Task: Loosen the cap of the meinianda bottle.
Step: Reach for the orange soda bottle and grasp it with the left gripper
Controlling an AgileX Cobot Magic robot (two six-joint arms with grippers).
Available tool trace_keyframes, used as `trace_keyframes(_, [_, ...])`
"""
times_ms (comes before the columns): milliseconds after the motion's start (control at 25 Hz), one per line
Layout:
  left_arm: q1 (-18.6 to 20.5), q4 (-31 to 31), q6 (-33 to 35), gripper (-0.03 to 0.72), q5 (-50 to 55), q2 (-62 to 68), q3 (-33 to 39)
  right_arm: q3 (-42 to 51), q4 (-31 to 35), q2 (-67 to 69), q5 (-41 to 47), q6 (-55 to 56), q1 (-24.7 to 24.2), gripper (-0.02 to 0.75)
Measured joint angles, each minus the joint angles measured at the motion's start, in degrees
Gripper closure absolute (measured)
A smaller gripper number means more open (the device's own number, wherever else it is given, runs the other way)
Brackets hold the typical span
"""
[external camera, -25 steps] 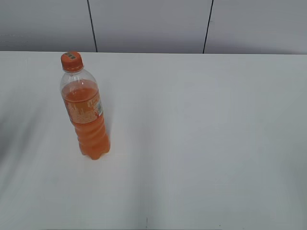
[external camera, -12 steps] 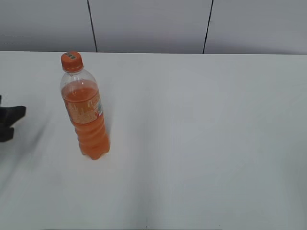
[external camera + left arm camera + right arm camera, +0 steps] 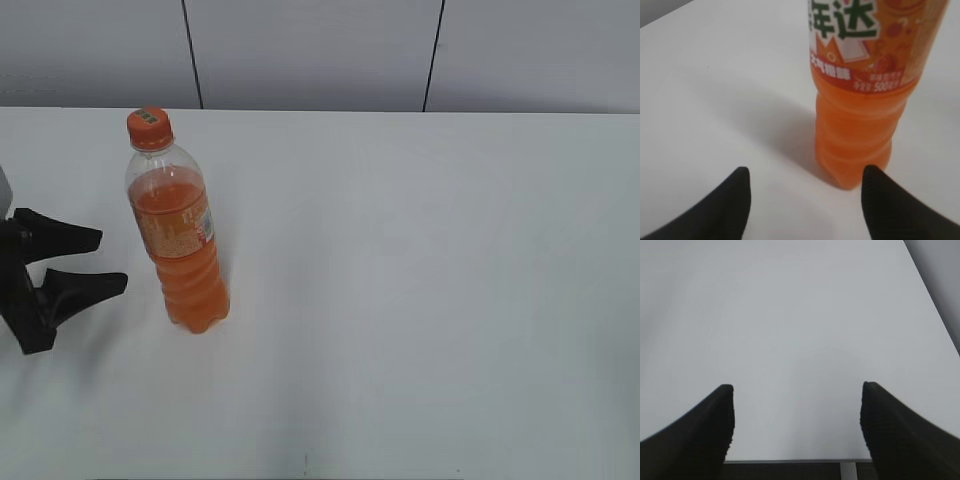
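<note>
Here the meinianda bottle [image 3: 178,235] stands upright on the white desk [image 3: 420,300], toward the left and rear of the exterior view. It is a clear plastic bottle holding orange drink up to about the shoulder, with an orange printed label around its middle and a ribbed lower body. The cap [image 3: 149,127] sits on its neck, small and orange, with a dark mark on top.

The left pincer [image 3: 105,262] reaches in from the left edge of the exterior view, black, with its two fingers spread wide, one above the other as seen there. Its tips point toward the bottle's lower half and stop just short of it; nothing lies between the fingers, and they do not touch the bottle. In the left wrist view the bottle [image 3: 865,100] fills the upper right, label characters large and its base resting on the desk [image 3: 715,90], while the left pincer [image 3: 802,177] shows as two dark fingertips at the bottom edge, set wide apart, with the bottle's base just beyond the right-hand tip.

The right pincer [image 3: 797,387] appears only in the right wrist view, two dark ribbed fingers held wide apart over bare desk [image 3: 790,315], gripping nothing. The desk's far corner and a grey strip beyond show at upper right.
</note>
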Motion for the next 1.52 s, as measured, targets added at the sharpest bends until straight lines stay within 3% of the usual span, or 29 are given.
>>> trace_keyframes(160, [-0.4,0.3,-0.1,0.177,-5.2,1.4,-0.5,0.0,0.0,0.0,0.0,0.0,0.0,0.15])
trace_keyframes(320, [-3.6,0.4,-0.2,0.135,-6.1,3.2,-0.5,0.0,0.0,0.0,0.0,0.0,0.0,0.15])
trace_keyframes(480, [-6.5,-0.4,-0.2,0.129,-5.2,5.2,-1.0,0.0,0.0,0.0,0.0,0.0,0.0,0.15])
trace_keyframes(640, [-6.7,-3.8,-0.2,0.129,-3.8,7.2,-2.4,0.0,0.0,0.0,0.0,0.0,0.0,0.15])
trace_keyframes(1120, [-9.5,-4.3,-0.1,0.123,-8.6,14.2,-5.8,0.0,0.2,0.0,0.0,0.0,0.0,0.15])
trace_keyframes(1520, [-9.8,-7.9,4.5,0.12,-14.6,18.7,-6.0,0.0,0.2,0.0,0.0,0.1,0.0,0.15])
